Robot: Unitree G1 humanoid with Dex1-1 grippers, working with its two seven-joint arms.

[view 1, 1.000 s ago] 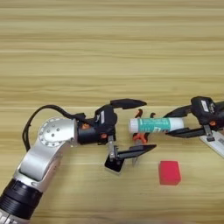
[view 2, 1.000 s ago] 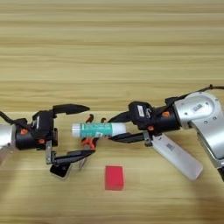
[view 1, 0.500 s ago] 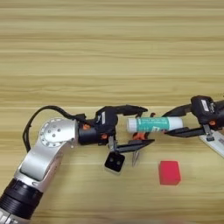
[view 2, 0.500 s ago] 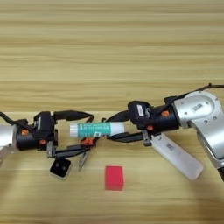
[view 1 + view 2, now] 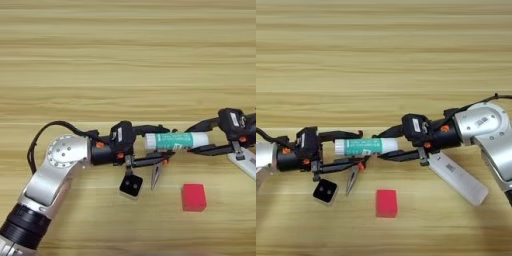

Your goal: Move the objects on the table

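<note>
The white-and-green tube point(image 5: 175, 141) lies level at mid table, between my two grippers. My right gripper point(image 5: 387, 145) comes in from the right, its fingers pressed above and below the tube's white end. From the left, my left gripper point(image 5: 161, 144) stands open, its two fingers straddling the tube's left end without touching it. The orange-handled pliers point(image 5: 156, 172) lie just under its lower finger. In front of them sit the small black square block point(image 5: 131, 186) and, further right, the red foam cube point(image 5: 194, 197). The white remote-like device point(image 5: 457, 178) lies under my right forearm.
The light wooden table point(image 5: 125, 60) stretches far beyond the objects. A black cable point(image 5: 42, 137) loops beside my left forearm point(image 5: 55, 170), which crosses the front left corner.
My left gripper's fingers have narrowed from wide open to a closer straddle of the tube's left end. The right gripper and tube have held still.
</note>
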